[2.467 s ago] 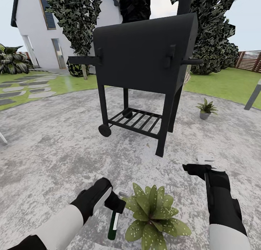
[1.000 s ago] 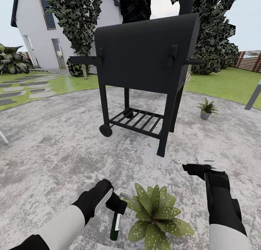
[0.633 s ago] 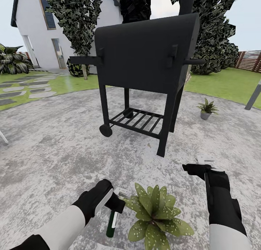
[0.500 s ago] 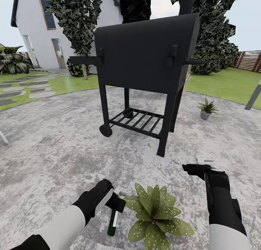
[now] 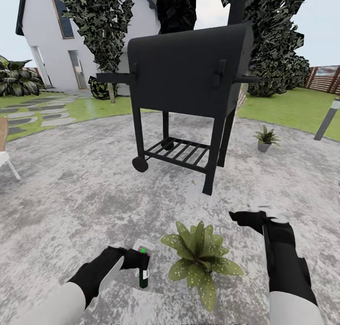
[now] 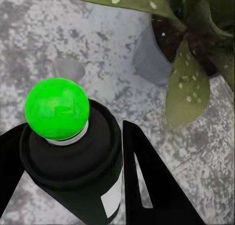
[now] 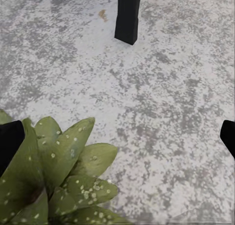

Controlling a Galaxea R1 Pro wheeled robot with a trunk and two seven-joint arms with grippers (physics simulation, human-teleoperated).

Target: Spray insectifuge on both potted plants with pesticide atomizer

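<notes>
Left end effector (image 5: 138,261) clamped on the spray bottle (image 5: 143,277), which hangs just left of the near potted plant (image 5: 200,254) on the grey paving (image 5: 71,197). In the left wrist view the fingers (image 6: 147,181) flank the bottle (image 6: 78,156), with a green ball on its top. Right end effector (image 5: 246,217) has fingers apart, holding nothing, right of the plant. Second potted plant (image 5: 265,139) sits beyond the black grill (image 5: 189,75).
</notes>
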